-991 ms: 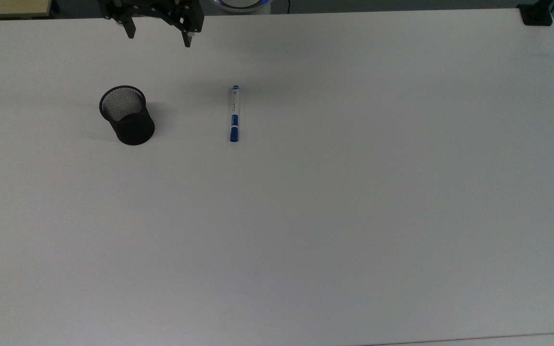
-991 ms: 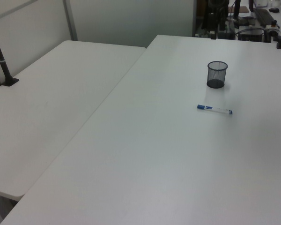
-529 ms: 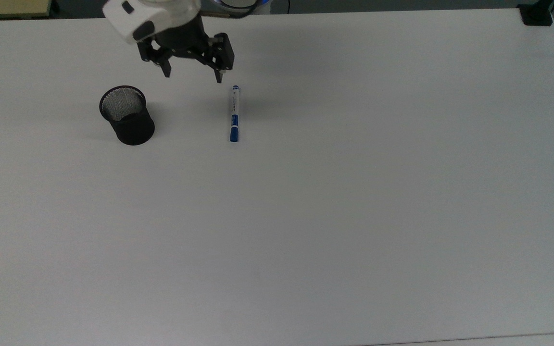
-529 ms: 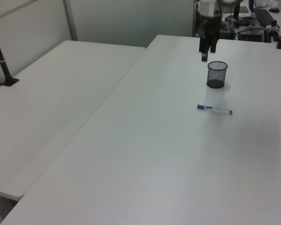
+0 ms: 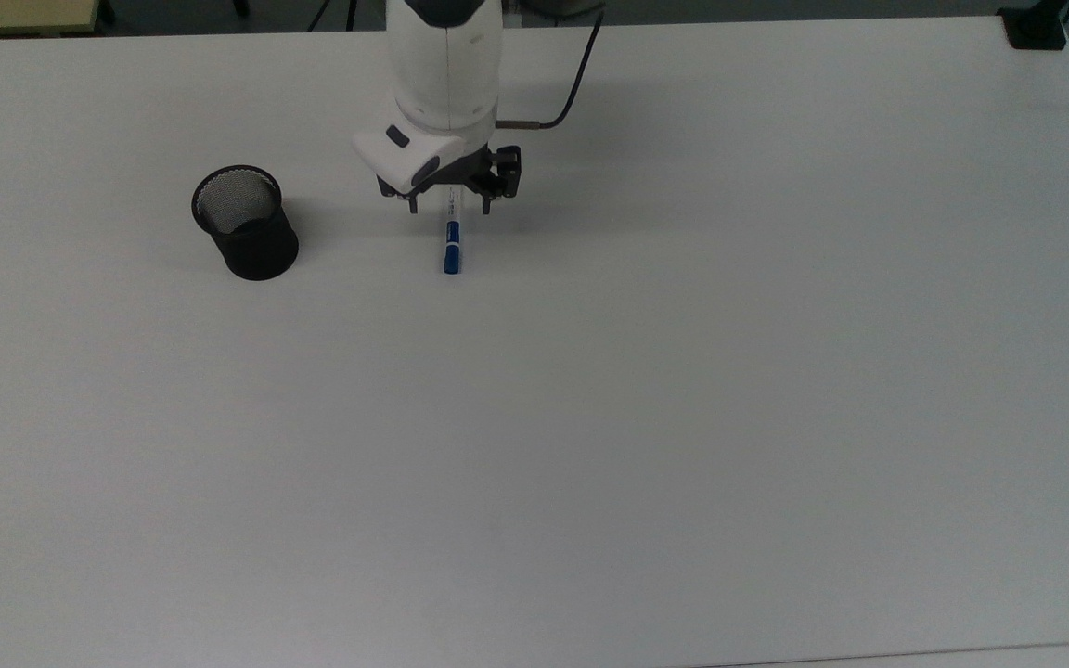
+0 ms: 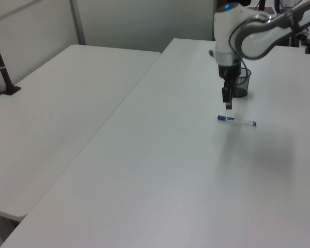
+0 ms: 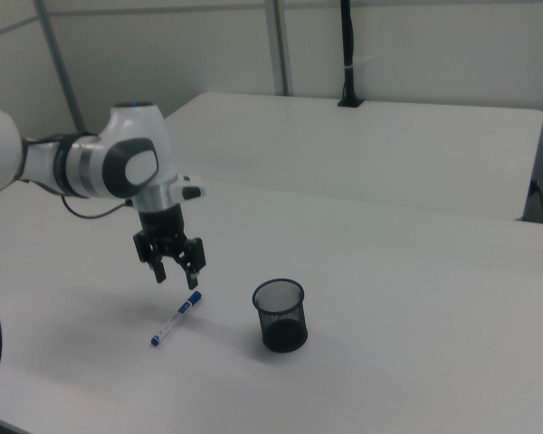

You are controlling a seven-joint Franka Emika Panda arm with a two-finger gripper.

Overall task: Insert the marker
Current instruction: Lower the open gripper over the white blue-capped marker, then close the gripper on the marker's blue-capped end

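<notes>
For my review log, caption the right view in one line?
Open gripper hovers above the marker lying flat on the white table, black mesh cup upright nearby.

I am seeing the tool (image 5: 449,206) hanging above the tabletop (image 5: 646,390) with its fingers spread, one on either side of the marker (image 5: 452,249) in the top view. In the right view the tool (image 7: 175,272) is sitting clear above the marker (image 7: 175,320), with open air between them. The one standing obstacle is the black mesh cup (image 5: 246,224), upright and well apart from the marker toward the top view's left, its mouth open upward. Bare surface is lying between cup and marker. In the left view the cup (image 6: 243,87) is partly hidden behind the arm (image 6: 248,36).
</notes>
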